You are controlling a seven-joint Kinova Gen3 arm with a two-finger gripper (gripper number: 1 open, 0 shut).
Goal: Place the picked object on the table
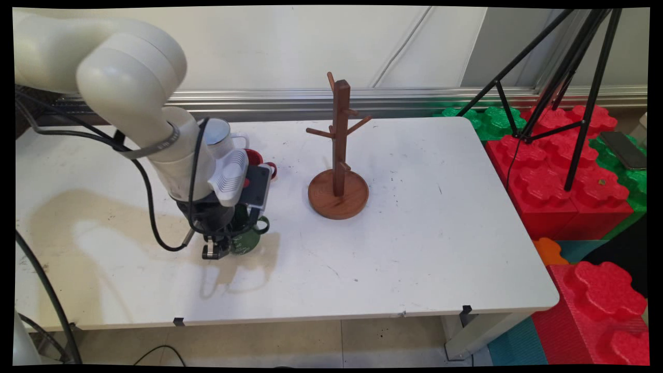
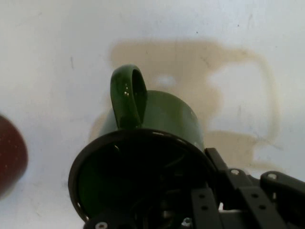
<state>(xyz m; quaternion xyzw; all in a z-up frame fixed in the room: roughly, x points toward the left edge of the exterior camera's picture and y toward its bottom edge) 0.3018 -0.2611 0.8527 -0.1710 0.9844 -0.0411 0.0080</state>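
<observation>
The tool [image 1: 220, 248] is down at the counter [image 1: 414, 248], in its left half near the front, and it pinches a green mug [image 1: 247, 240] by the rim. In the hand view one black finger [image 2: 205, 205] stands inside the mug's dark mouth and the other linkage lies outside the wall on the right, so the wall sits between them. The green mug [image 2: 162, 114] has a glossy body, a black rim and a loop handle that points up in the hand view; in the main view the handle sticks out to the right, towards the middle of the counter. Whether the mug's base rests on the counter or is just off it, I cannot tell. The arm's white wrist and its black cables stand straight above the mug and hide most of it from the main camera.

Behind the wrist, further back on the counter, a white mug [image 1: 220, 135] stands upright with its handle to the right. Just beside it, partly hidden by the wrist, shows a red mug [image 1: 259, 160]; a dark red blur at the left edge of the hand view [image 2: 10, 152] may be the same one. To the right of the tool, near the middle of the counter, stands a wooden mug tree [image 1: 339, 171] with a round base, an upright post and bare pegs. It is well apart from the green mug.
</observation>
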